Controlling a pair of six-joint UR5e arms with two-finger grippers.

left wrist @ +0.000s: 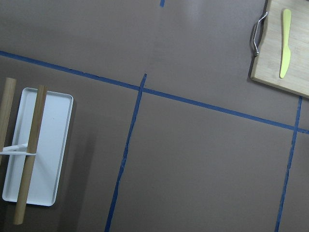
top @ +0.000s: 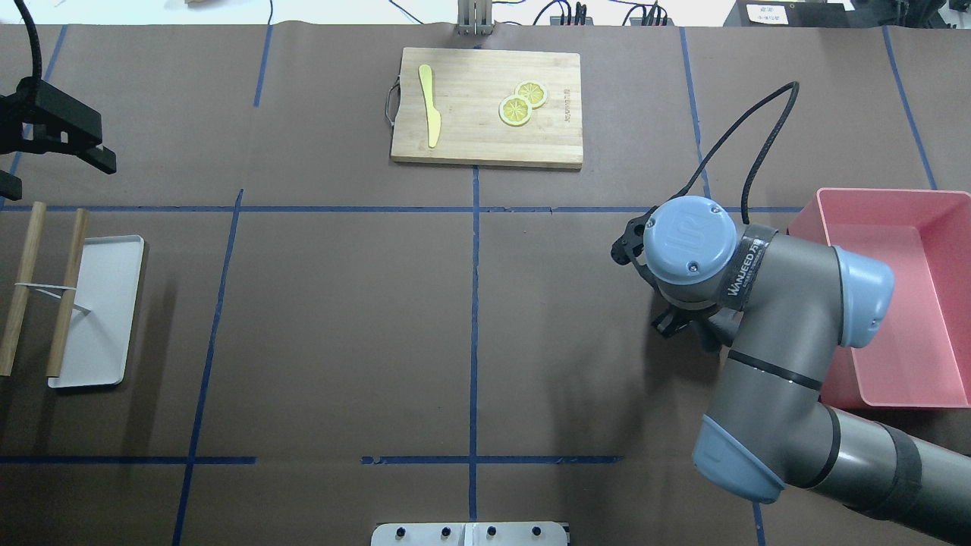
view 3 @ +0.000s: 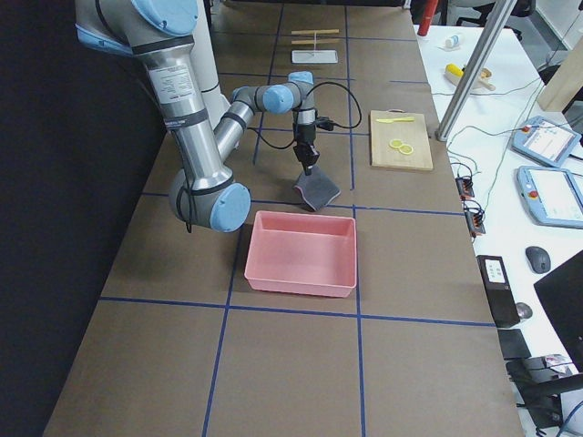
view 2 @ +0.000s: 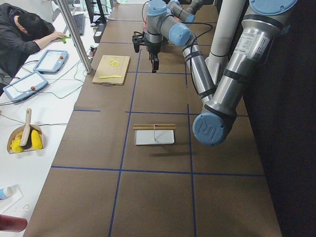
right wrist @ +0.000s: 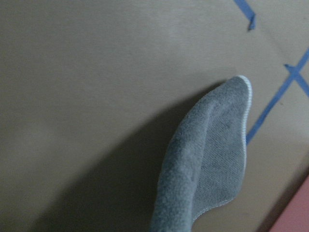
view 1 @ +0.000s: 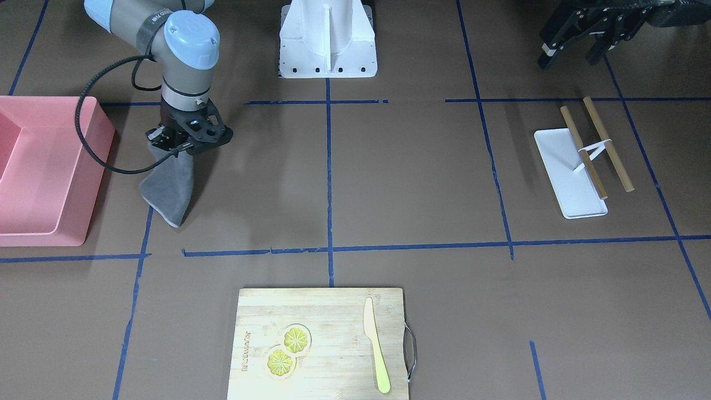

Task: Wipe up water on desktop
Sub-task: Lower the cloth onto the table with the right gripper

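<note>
The desktop (view 1: pixel 411 178) is a matte brown top with blue tape lines; I see no water on it. My right gripper (view 1: pixel 173 145) is shut on a grey cloth (view 1: pixel 166 191), which hangs down from it beside the pink bin. The cloth also shows in the right wrist view (right wrist: pixel 207 169) and the exterior right view (view 3: pixel 316 189). Its lower end is at or just above the desktop; I cannot tell if it touches. My left gripper (view 1: pixel 575 50) hovers high at the far end, open and empty.
A pink bin (view 1: pixel 44 166) stands right next to the cloth. A bamboo cutting board (view 1: pixel 322 344) holds lemon slices and a yellow knife (view 1: pixel 375 344). A white tray (view 1: pixel 569 172) with two wooden sticks lies under the left gripper. The white robot base (view 1: pixel 328 39) is at the back.
</note>
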